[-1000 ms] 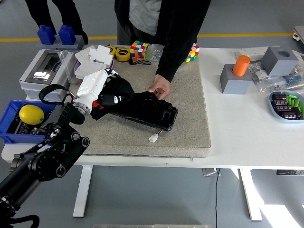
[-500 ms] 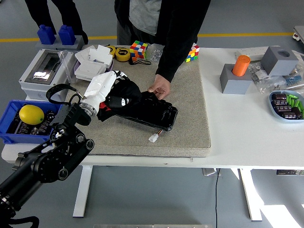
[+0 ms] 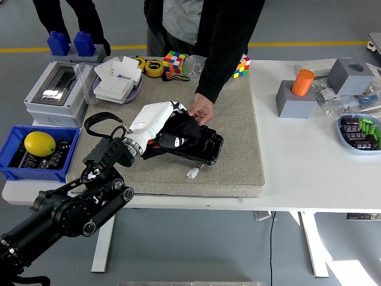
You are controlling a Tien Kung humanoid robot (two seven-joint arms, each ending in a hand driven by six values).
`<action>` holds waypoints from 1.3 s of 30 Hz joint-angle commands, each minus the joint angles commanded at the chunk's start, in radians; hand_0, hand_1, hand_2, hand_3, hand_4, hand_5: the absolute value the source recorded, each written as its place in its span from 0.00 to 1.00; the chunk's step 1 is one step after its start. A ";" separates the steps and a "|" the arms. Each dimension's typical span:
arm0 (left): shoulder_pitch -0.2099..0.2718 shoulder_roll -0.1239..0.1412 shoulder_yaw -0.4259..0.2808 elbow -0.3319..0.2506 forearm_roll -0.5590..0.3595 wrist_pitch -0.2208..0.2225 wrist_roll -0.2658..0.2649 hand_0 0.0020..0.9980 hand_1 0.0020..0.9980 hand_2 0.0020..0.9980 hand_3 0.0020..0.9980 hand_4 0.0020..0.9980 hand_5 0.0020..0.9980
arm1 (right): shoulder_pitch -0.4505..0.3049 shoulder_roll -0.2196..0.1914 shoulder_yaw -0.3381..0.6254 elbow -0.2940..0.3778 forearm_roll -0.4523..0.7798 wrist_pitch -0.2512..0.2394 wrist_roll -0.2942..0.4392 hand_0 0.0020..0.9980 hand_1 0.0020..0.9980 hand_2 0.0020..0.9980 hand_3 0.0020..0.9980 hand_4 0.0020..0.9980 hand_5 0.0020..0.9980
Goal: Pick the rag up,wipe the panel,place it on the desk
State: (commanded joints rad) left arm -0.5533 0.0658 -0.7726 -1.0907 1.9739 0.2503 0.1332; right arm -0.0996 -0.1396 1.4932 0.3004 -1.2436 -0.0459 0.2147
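A black panel [image 3: 205, 146] lies on the grey mat [image 3: 238, 161] at the table's middle. My left hand [image 3: 164, 122], white-shelled, presses a black rag [image 3: 178, 132] down on the panel's left part and is shut on it. A person's hand [image 3: 201, 111] at the far side holds the panel's upper edge, close to my fingers. A small white connector [image 3: 192, 173] on a wire lies on the mat just in front of the panel. My right hand does not appear.
A blue bin [image 3: 36, 155] with a lemon [image 3: 39, 143] sits at the left edge, a grey box [image 3: 55, 89] behind it. Rubik's cubes [image 3: 174, 62], tape and white boxes line the back. An orange cylinder on a grey block [image 3: 300, 92] and a parts bowl [image 3: 360, 131] stand right.
My left hand has slid the rag to the right along the panel, from its left end toward the person's hand. The person's hand has stayed on the panel.
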 joint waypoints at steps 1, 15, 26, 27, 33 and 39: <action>-0.003 -0.002 0.012 -0.002 -0.004 0.001 0.000 0.28 0.38 0.46 0.56 0.74 0.00 | 0.000 0.000 -0.002 0.000 0.001 0.000 0.000 0.59 0.60 0.53 0.53 0.87 0.35; -0.034 -0.048 0.117 -0.009 -0.030 0.009 -0.006 0.28 0.38 0.46 0.56 0.75 0.00 | 0.000 0.000 -0.009 0.002 0.004 0.000 0.000 0.59 0.60 0.53 0.53 0.87 0.35; -0.030 -0.036 0.076 0.029 -0.020 0.022 -0.018 0.28 0.37 0.46 0.56 0.75 0.00 | -0.004 -0.001 -0.009 0.001 0.003 -0.001 0.000 0.59 0.60 0.53 0.52 0.87 0.35; -0.029 -0.034 0.071 0.030 -0.018 0.025 -0.020 0.28 0.37 0.46 0.56 0.75 0.00 | -0.004 -0.001 -0.009 0.002 0.002 -0.001 0.001 0.59 0.60 0.53 0.52 0.87 0.35; -0.019 -0.017 0.034 0.042 -0.011 0.031 -0.023 0.28 0.37 0.46 0.56 0.75 0.00 | -0.007 -0.001 -0.011 0.003 0.001 -0.001 0.001 0.59 0.60 0.52 0.52 0.87 0.35; -0.011 -0.005 -0.019 0.073 -0.001 0.045 -0.036 0.27 0.37 0.46 0.56 0.75 0.00 | -0.007 -0.002 -0.016 0.004 0.004 -0.001 0.001 0.59 0.60 0.53 0.52 0.87 0.35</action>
State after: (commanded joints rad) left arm -0.5646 0.0603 -0.7916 -1.0172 1.9728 0.2951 0.0974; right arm -0.1064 -0.1415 1.4768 0.3044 -1.2394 -0.0470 0.2161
